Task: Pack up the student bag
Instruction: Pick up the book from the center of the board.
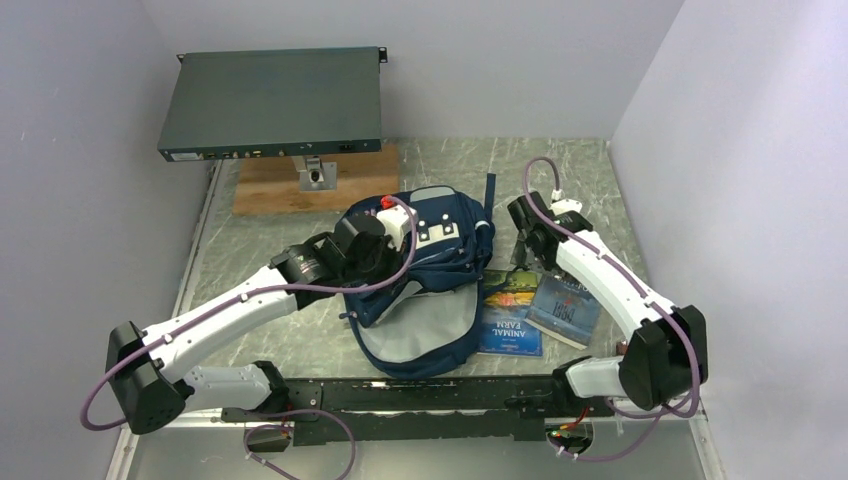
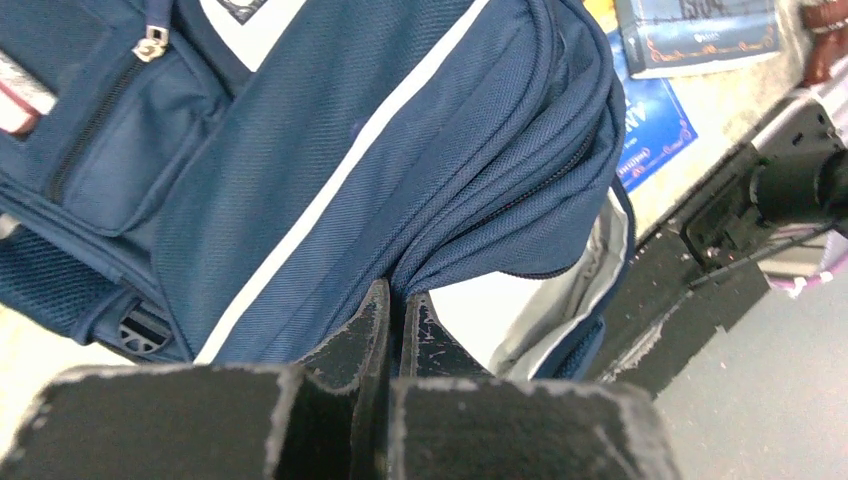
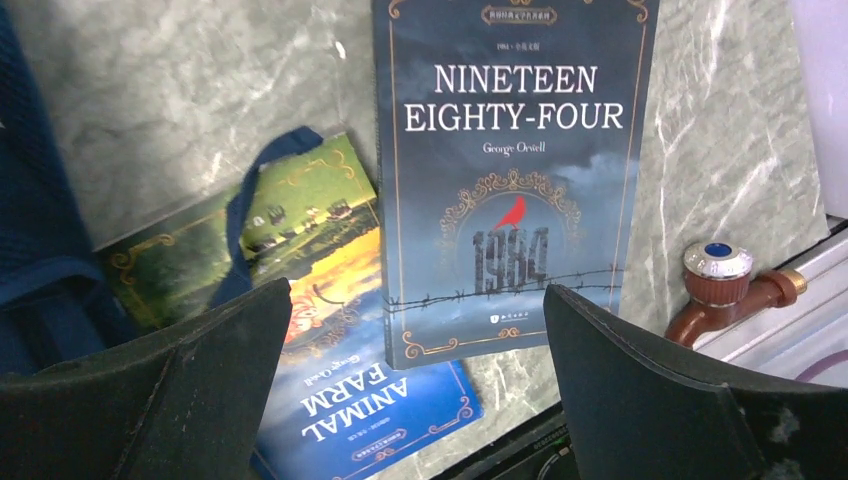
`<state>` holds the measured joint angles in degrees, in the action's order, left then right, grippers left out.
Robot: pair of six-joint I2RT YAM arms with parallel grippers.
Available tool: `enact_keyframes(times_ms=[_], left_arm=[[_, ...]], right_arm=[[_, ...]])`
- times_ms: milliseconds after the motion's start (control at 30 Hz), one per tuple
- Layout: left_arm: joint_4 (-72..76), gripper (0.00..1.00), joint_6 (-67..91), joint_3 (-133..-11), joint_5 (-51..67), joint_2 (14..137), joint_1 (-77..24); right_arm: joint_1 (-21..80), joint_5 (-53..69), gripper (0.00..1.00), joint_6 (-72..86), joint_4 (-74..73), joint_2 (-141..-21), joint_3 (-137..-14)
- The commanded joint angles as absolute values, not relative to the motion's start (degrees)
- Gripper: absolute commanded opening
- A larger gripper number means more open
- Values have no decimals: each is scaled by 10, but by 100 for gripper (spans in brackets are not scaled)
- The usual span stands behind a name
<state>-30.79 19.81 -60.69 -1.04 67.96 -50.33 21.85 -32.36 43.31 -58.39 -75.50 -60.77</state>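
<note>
Top external view, from the near edge outward: 2 white arms are bolted at the front of the grey marbled bench (image 1: 560, 170). The left arm (image 1: 230, 305) stretches forward and to the right, its wrist low over the large navy-blue fabric student bag (image 1: 440, 250) with grey stripes. The left wrist view shows the left end effector (image 2: 395, 295) with its fingers pressed almost together, pinching a fold of the bag's navy fabric at the rim of the main opening. The right arm (image 1: 610, 280) folds up from its base and reaches forward. The right end effector (image 3: 417, 290) is spread wide and hovers above the books, touching neither.

The student bag lies flat in the middle of the bench, between the 2 arms. Its 1 main compartment gapes toward the near edge and shows pale grey lining (image 1: 425, 320).

Just to its right lie 2 paperbacks. The dark grey-blue "Nineteen Eighty-Four" book (image 3: 515, 180) partly overlaps the blue and yellow "Animal Farm" book (image 3: 340, 400), and a dark strap (image 3: 240, 210) crosses the latter. Beside them sits 1 small reddish-brown tap-shaped object (image 3: 730, 285).

Farthest back, 1 wooden block (image 1: 270, 185) carries 1 flat dark metal box (image 1: 270, 100) on a bracket.
</note>
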Motion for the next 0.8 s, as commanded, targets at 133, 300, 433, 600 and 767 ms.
enact_keyframes(times_ms=[133, 300, 433, 600, 767], left_arm=[[-288, 31, 181, -601, 120, 643, -492], [-242, 85, 197, -625, 132, 611, -524], [-153, 100, 227, -646, 131, 661, -594], [62, 96, 306, -630, 178, 815, -632], [61, 89, 348, -720, 135, 984, -650]], right_arm=[[186, -204, 94, 424, -456, -722, -485], [139, -176, 87, 438, -401, -638, -416], [77, -170, 86, 417, -405, -599, -409], [-23, -123, 87, 360, -403, -584, -417], [-110, -39, 87, 335, -380, -586, -416]])
